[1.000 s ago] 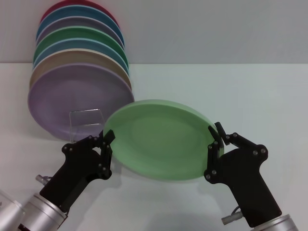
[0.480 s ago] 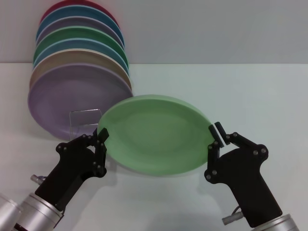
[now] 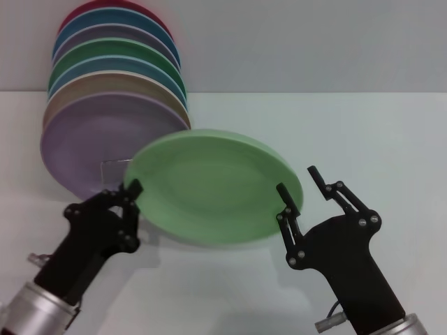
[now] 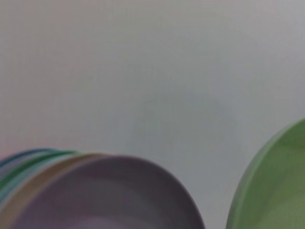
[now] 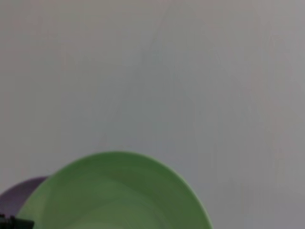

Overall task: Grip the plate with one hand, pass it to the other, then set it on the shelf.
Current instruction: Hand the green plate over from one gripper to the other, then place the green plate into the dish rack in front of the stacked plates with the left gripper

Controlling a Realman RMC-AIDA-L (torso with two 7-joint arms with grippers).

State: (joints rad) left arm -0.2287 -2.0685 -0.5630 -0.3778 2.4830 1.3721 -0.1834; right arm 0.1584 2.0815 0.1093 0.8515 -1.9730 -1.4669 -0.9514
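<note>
The light green plate (image 3: 209, 185) hangs tilted above the table in the head view. My left gripper (image 3: 132, 188) is shut on its left rim. My right gripper (image 3: 299, 183) is open at the plate's right rim, jaws spread, no longer clamping it. The clear shelf (image 3: 113, 172) stands just behind the plate's left edge, mostly hidden by it. The plate also shows in the left wrist view (image 4: 279, 191) and in the right wrist view (image 5: 114, 193).
Several coloured plates lean in a row at the back left, with a lilac plate (image 3: 91, 139) in front and a darker green plate (image 3: 119, 52) farther back. The white table (image 3: 363, 132) stretches to the right.
My right gripper has opened and let go of the plate's right rim. My left gripper has carried the plate to the left and a little back, toward the shelf.
</note>
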